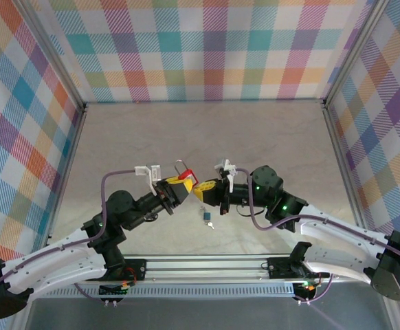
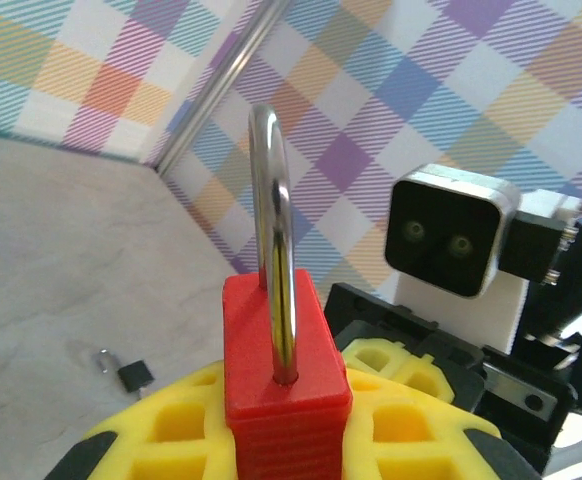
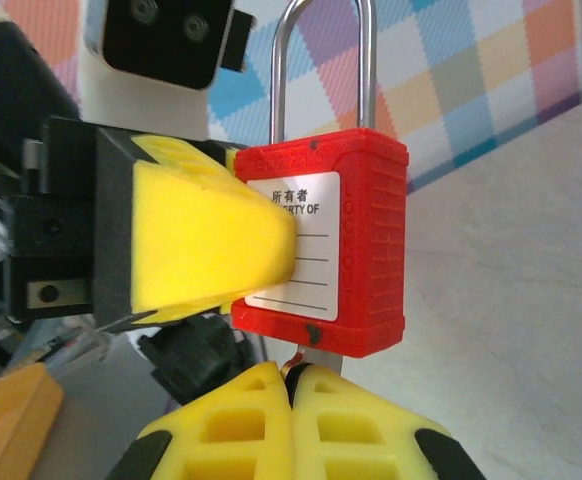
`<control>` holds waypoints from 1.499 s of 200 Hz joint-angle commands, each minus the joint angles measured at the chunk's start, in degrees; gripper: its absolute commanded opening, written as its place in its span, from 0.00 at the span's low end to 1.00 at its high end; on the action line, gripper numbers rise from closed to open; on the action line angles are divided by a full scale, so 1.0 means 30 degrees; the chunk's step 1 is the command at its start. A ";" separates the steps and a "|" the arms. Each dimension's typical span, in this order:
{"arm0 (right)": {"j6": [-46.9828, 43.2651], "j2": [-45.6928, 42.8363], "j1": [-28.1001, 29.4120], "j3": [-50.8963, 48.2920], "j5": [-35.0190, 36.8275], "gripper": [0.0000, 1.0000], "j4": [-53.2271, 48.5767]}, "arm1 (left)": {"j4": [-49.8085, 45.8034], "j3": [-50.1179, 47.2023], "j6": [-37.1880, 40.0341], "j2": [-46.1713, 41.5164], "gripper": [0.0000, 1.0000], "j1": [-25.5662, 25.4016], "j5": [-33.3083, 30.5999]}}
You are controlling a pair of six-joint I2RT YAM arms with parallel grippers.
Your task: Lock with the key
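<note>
Red plastic padlock (image 3: 356, 240), steel shackle (image 2: 271, 200) up, is clamped in left tool (image 2: 286, 425) as closed right tool (image 3: 293, 395) pinches silver key (image 3: 309, 361) beneath.

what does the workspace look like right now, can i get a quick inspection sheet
surface: grey table, bare apart from one small item
job's things: red padlock held upright off the table, shackle on top, can't tell if it's latched; key at its underside, mostly hidden
clutter: small dark padlock with a key, lying on the table near the grippers
grippers: left gripper shut on the red padlock's body; right gripper shut on the key just under the padlock
cables: purple cable looped along each arm, clear of the padlock
surroundings: plaid walls on three sides, metal frame posts at the corners
</note>
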 commanded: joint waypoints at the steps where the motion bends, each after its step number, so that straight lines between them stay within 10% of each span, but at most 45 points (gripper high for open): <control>1: 0.1768 -0.0575 -0.0592 -0.0242 -0.2803 0.00 0.3733 | 0.2705 -0.0566 -0.0426 -0.0735 0.00 0.0107 0.1199; 94: 0.1638 -0.0394 -0.1266 0.0627 -0.3373 0.00 0.1278 | 0.4588 -0.1270 -0.0949 -0.1115 0.00 0.0166 0.1775; 107: 0.0894 -0.0453 -0.1237 0.0704 -0.2462 0.30 0.0087 | 0.3541 -0.0866 -0.0538 -0.1319 0.00 0.0166 0.1489; 181: -0.1487 -0.0431 0.0469 0.1386 0.1885 0.55 -0.2746 | -0.1102 0.1667 0.0771 0.0762 0.00 0.0166 -0.0171; 247: -0.1799 -0.0830 0.0973 0.1167 0.4175 0.66 -0.3552 | -0.3923 0.3699 0.1588 0.2627 0.00 0.0166 -0.2692; 300: -0.1461 0.0385 0.1784 0.1566 0.3715 0.55 -0.3600 | -0.5009 0.4766 0.1296 0.3957 0.00 0.0173 -0.3792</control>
